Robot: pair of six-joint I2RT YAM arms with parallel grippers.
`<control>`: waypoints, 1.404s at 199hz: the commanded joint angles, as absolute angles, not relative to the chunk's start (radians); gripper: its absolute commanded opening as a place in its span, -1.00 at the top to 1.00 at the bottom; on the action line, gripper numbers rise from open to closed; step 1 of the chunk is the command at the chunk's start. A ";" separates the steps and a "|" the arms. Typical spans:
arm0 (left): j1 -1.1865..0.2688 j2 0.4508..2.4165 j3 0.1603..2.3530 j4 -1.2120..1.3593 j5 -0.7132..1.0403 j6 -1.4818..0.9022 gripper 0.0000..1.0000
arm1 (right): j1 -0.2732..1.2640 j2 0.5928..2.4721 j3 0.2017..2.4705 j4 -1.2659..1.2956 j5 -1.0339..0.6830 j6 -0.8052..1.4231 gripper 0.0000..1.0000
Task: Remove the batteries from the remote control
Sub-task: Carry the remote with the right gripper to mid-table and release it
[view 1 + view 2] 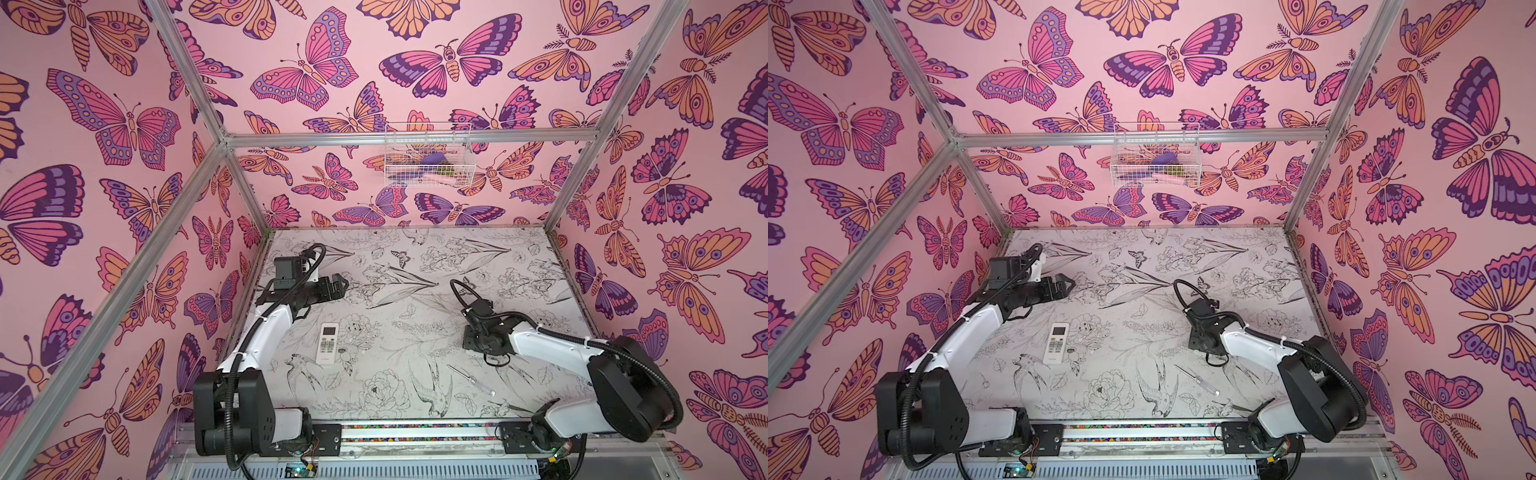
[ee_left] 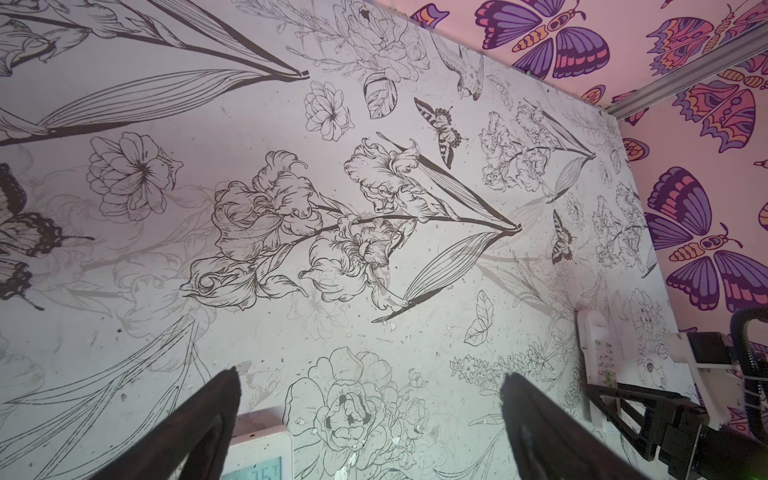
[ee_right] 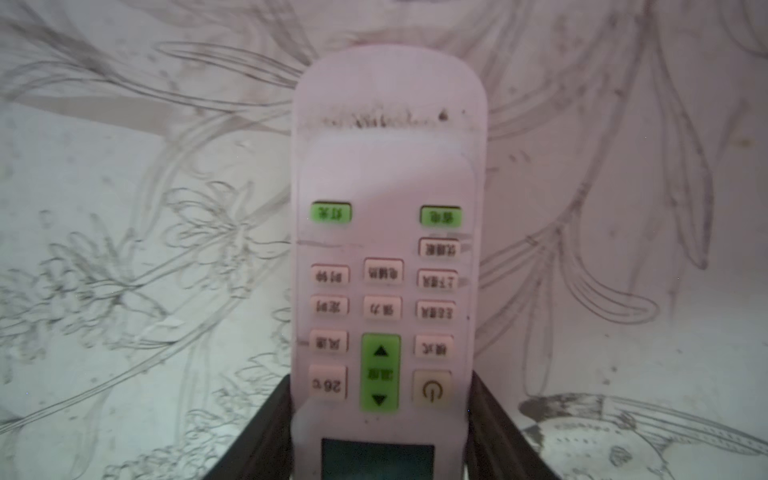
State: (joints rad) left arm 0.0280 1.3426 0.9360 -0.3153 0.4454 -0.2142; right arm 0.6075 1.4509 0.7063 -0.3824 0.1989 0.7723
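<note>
The remote control (image 3: 386,232) is a slim white plastic slab with one rounded end. It lies face up on the right part of the table (image 1: 415,266), under the right arm. Small cream and green rubbery buttons and a dark display show. Its back is hidden, so the batteries cannot be seen. The right fingers (image 3: 270,432), black and tapering, press against its two long edges at the display end.

Well apart to the left, a second remote (image 1: 327,344) of the same white, rounded shape lies face up beside the left arm. The left fingers (image 2: 224,390), dark pointed wedges, stand wide apart above the table.

A thin metal screwdriver (image 1: 471,380) with a clear handle lies near the right arm. The table is matte, printed with black line-drawn flowers and birds. A white wire basket (image 1: 428,156) hangs on the back wall.
</note>
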 commanded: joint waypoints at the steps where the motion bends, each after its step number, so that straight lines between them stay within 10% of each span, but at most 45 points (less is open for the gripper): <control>1: 0.038 1.319 0.928 -0.321 0.449 -0.197 -1.00 | 0.650 1.496 0.788 -0.329 0.171 0.712 0.05; 140: 0.040 1.293 0.935 -0.341 0.439 -0.183 -1.00 | 0.883 1.834 1.074 -0.274 0.150 0.484 -0.02; 279: 0.040 1.298 0.936 -0.338 0.436 -0.176 -1.00 | 0.893 1.770 0.988 -0.269 0.105 0.530 -0.46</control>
State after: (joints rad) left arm 0.0338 1.3125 0.9360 -0.3229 0.4446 -0.1886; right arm 0.8799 1.7981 1.0130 -0.2420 0.1513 0.4957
